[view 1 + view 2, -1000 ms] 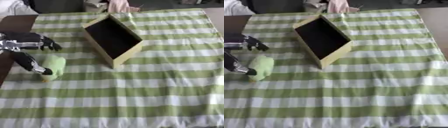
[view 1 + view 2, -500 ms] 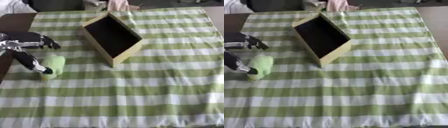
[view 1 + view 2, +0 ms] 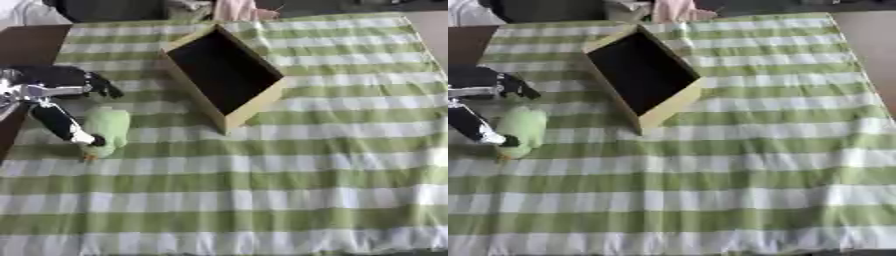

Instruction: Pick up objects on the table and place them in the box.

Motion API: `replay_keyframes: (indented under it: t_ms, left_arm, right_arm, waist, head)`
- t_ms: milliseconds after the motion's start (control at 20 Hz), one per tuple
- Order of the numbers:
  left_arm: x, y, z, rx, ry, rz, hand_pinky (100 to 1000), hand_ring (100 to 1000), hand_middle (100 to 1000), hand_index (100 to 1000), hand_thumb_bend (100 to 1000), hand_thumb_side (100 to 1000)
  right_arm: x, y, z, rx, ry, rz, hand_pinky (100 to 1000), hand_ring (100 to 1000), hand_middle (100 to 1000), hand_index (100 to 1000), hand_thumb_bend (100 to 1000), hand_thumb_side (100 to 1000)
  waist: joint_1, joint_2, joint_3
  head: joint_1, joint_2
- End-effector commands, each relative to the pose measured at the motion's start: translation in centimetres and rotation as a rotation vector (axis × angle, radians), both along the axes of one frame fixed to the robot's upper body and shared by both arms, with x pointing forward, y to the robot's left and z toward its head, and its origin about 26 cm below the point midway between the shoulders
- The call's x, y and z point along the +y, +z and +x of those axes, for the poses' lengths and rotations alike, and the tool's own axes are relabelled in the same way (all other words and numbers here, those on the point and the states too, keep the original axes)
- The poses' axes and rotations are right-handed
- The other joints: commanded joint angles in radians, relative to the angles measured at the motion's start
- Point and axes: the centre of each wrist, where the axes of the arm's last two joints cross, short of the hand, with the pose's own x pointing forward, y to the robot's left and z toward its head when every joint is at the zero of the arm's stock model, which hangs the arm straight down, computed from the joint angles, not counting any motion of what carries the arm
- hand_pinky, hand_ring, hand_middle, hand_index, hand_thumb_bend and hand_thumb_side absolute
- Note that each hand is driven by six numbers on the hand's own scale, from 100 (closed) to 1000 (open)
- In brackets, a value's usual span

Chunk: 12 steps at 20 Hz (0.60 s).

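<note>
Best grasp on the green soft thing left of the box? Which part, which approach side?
Take the green soft object across its width at mid-body, coming from above and its left. It sits rounded and compact on the cloth, with no clear long axis, so the body suits a thumb-and-finger wrap. The left hand is already at its left edge. The box sits to the right, apart.

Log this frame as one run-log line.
left hand: open, astride green soft object | object: on cloth, left of box | box: empty | right hand: not in view
</note>
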Motion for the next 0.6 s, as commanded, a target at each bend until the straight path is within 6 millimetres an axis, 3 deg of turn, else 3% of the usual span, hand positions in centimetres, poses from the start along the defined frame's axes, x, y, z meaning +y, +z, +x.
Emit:
replay_keyframes:
  t_ms: [50,150,600]
  left_arm:
    - [0.11,1.08,0.10,0.001,-0.009,0.022,721,844,819,946,415,305]
    - [-0.03,1.10,0.07,0.017,-0.018,0.027,718,840,813,936,367,190]
    - [-0.62,1.47,-0.14,0.049,-0.012,0.029,615,779,772,902,263,175]
  right_arm:
    - [-0.31,0.69,-0.14,-0.018,-0.002,-0.012,647,604,572,795,100,1000]
    - [-0.32,0.68,-0.14,-0.018,-0.002,-0.011,647,605,572,795,100,1000]
    - [-0.37,0.63,-0.12,-0.016,-0.003,-0.009,648,605,572,795,100,1000]
  waist:
    - [0.001,-0.013,-0.001]
    - [0.002,-0.013,-0.002]
    - [0.002,-0.016,-0.001]
  head:
    - [0.003,0.006]
    - [0.002,0.007]
    - [0.003,0.004]
